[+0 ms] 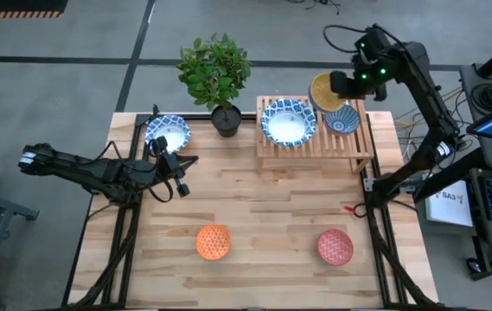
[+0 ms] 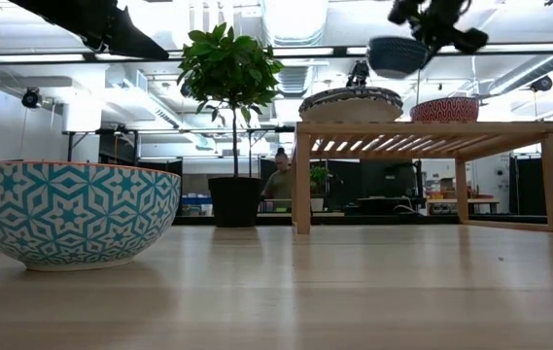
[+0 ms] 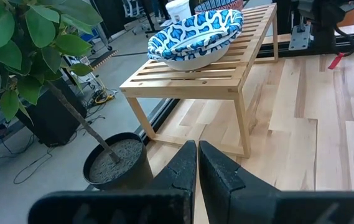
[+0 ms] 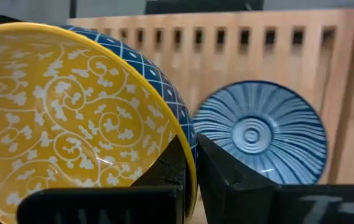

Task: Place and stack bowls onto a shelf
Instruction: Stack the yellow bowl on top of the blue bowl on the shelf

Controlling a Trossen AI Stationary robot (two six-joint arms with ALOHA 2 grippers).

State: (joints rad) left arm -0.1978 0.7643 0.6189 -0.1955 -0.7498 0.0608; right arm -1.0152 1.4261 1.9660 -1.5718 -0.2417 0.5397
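Right jaws (image 4: 189, 163) are pinching the rim of the yellow bowl (image 4: 71, 118), one finger inside, one outside on its blue-patterned outer wall. Right gripper (image 1: 347, 82) is holding that bowl (image 1: 325, 91) tilted, up in the air over the far right end of the shelf (image 1: 315, 149). Low view is showing it clear above the shelf top, not touching.

Left jaws (image 3: 198, 163) are sitting nearly closed, only a thin slit between the fingers, holding nothing. Left gripper (image 1: 179, 175) is hovering over the desk (image 1: 263, 216), just near side of the blue-and-white bowl (image 1: 168, 132) at the desk's far left corner.

On the shelf:
- wide blue-and-white bowls (image 1: 288, 122) are sitting at the left end; low view looks like a stack, count unclear
- small dark blue bowl (image 1: 341, 120) is sitting at the right end, showing radial stripes inside in the right wrist view (image 4: 257, 134)
- left end of the slats is carrying those wide bowls

On the desk:
- orange bowl (image 1: 214, 242) is standing upright, near edge, left of centre
- pink-red bowl (image 1: 335, 247) is standing upright too, near edge, to the right, well apart from the orange one
- potted plant (image 1: 217, 78) is standing at the far edge, between the corner bowl and the shelf

Small red item (image 1: 350, 208) is lying at the desk's right edge; can't tell what it is.
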